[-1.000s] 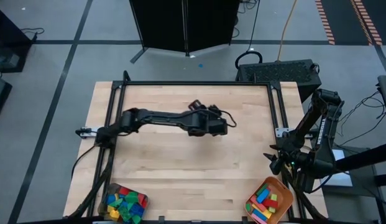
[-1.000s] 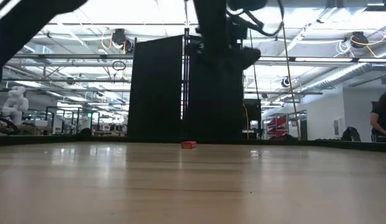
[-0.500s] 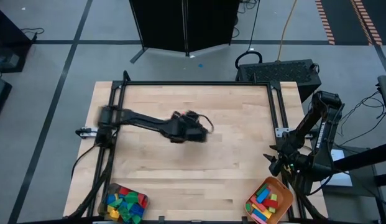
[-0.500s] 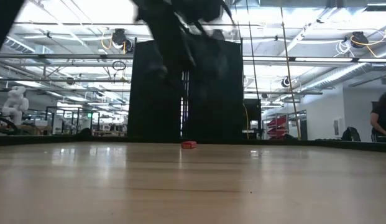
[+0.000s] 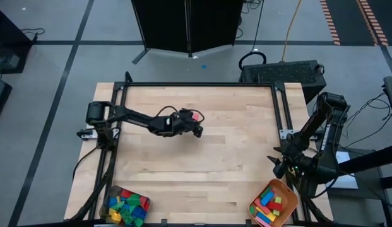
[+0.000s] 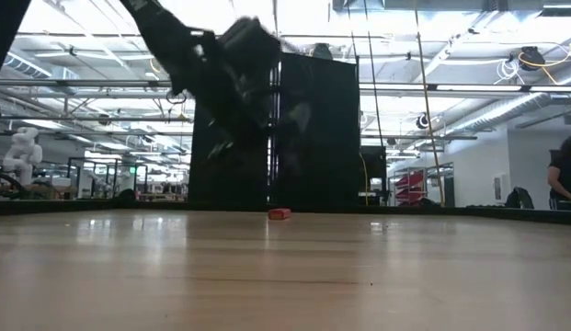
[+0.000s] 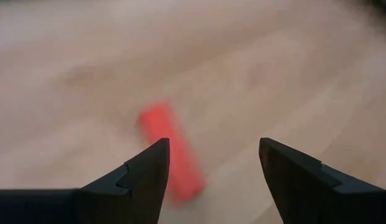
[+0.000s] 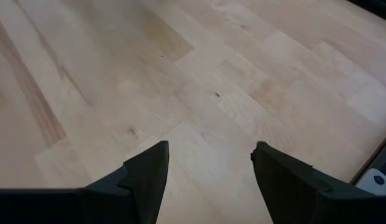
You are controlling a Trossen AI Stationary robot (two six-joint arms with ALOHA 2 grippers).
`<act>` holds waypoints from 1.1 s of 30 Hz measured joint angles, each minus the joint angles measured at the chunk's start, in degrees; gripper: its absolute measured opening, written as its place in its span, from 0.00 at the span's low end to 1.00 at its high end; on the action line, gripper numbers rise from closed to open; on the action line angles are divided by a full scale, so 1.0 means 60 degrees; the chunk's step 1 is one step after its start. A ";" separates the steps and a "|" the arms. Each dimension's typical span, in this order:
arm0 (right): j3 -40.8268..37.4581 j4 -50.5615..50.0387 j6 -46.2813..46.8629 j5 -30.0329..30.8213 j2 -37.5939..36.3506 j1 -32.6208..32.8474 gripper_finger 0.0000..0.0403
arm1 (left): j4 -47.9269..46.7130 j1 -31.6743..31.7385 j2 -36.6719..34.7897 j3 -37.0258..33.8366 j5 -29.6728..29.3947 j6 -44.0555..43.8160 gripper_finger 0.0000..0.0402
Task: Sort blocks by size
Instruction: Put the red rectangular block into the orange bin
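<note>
A single long red block [image 7: 170,149] lies flat on the bare wood, toward the far middle of the table [image 5: 196,116], and shows small in the low view [image 6: 279,213]. My left gripper [image 7: 211,146] hovers open above the table [image 5: 194,130], slanting down, with the block just ahead of its fingertips and untouched. My right gripper [image 8: 208,149] stands open over bare wood at the table's right edge [image 5: 276,165], holding nothing. The other blocks lie in the two containers at the near corners.
A grey container [image 5: 126,205] full of mixed coloured blocks sits at the near left corner. An orange tray [image 5: 273,203] with several blocks sits at the near right corner. A black frame [image 5: 196,84] runs round the table. A person [image 6: 565,179] stands far off.
My left gripper has swung from right of the table's middle toward its left edge and has come down, rolling about its own axis. It now hangs over the red block, which has stayed where it was.
</note>
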 joint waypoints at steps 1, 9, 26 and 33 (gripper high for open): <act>0.0000 0.0020 -0.0003 0.0000 0.0007 0.0000 0.56 | 0.0205 0.0000 0.0015 0.0123 -0.0155 -0.0003 0.62; 0.0000 0.0013 0.0008 -0.0007 0.0004 -0.0107 0.56 | -0.0281 0.0036 0.0977 0.0960 -0.0442 -0.0004 0.64; 0.0003 0.0006 0.0088 -0.0010 0.0004 -0.0175 0.56 | -0.2006 -0.0050 0.2996 0.2084 -0.0481 -0.2934 0.51; 0.0000 0.0009 0.0164 -0.0018 0.0004 -0.0175 0.56 | -0.2040 -0.0301 0.3040 0.2162 -0.0631 -0.2775 0.22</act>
